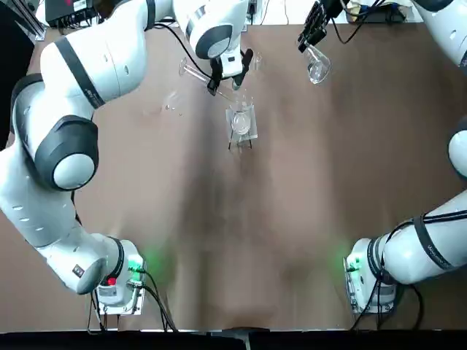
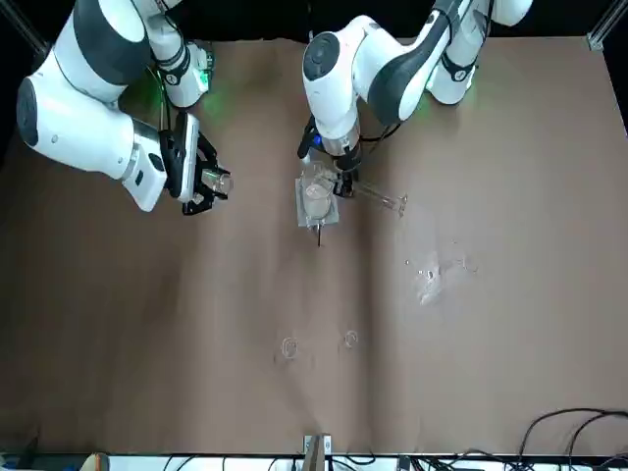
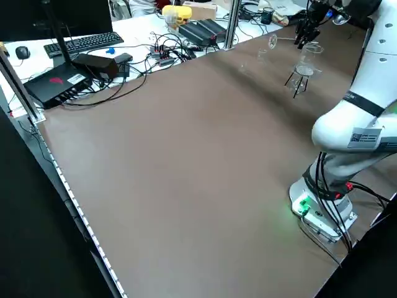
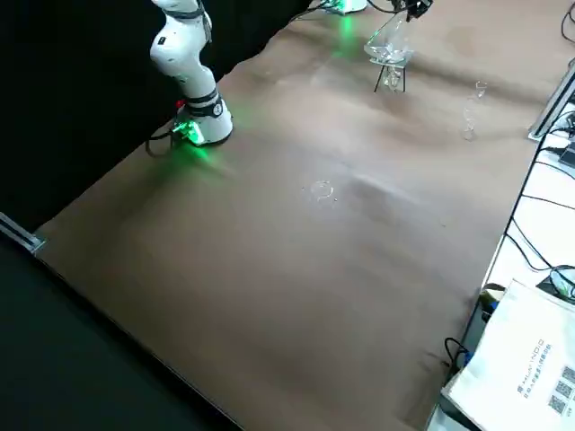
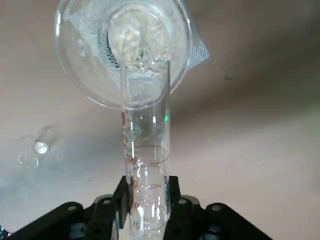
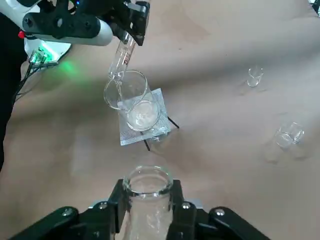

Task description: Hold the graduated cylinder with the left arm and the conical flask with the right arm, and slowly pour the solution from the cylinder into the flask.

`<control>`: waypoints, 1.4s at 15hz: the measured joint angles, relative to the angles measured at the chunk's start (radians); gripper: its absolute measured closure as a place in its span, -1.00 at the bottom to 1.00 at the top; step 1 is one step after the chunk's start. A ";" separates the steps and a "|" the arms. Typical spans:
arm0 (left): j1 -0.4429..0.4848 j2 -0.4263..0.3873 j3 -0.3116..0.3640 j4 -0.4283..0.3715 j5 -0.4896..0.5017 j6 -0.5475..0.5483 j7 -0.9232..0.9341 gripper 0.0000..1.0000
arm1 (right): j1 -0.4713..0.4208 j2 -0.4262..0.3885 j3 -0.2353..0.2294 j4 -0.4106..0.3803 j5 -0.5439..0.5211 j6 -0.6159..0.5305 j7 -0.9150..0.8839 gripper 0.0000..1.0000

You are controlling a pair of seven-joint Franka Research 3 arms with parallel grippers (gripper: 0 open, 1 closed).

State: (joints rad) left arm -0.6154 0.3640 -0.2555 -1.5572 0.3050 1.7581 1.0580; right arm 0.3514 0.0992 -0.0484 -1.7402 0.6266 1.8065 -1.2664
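My left gripper (image 1: 230, 73) is shut on the graduated cylinder (image 1: 193, 71), which lies tilted well over. In the left wrist view the cylinder (image 5: 145, 150) sits between the fingers, its mouth over the rim of a glass vessel with white contents (image 5: 90, 60) on a stand. My right gripper (image 1: 310, 40) is a little right of the table's centre, shut on the neck of the conical flask (image 1: 318, 69). The flask (image 6: 147, 200) is held apart from the cylinder (image 6: 121, 57), well to the side of the stand.
The glass vessel (image 1: 241, 120) rests on a mesh square over a small black stand mid-table at the far side. Tiny glass pieces (image 2: 427, 270) lie on the brown table, with two more (image 2: 289, 348) nearer the front camera. Cables and equipment line the table's far edge.
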 joint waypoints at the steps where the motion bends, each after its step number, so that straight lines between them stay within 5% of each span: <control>1: 0.000 -0.002 0.000 0.000 0.007 -0.006 -0.003 0.31 | 0.000 0.000 0.000 0.000 0.000 0.000 0.000 0.22; 21: -0.005 -0.022 0.004 0.043 0.012 -0.028 -0.052 0.31 | 0.049 0.000 0.000 -0.005 -0.030 0.035 0.055 0.22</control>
State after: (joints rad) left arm -0.6207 0.3418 -0.2514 -1.5144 0.3172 1.7304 1.0064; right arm 0.4002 0.0995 -0.0484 -1.7448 0.5967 1.8410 -1.2111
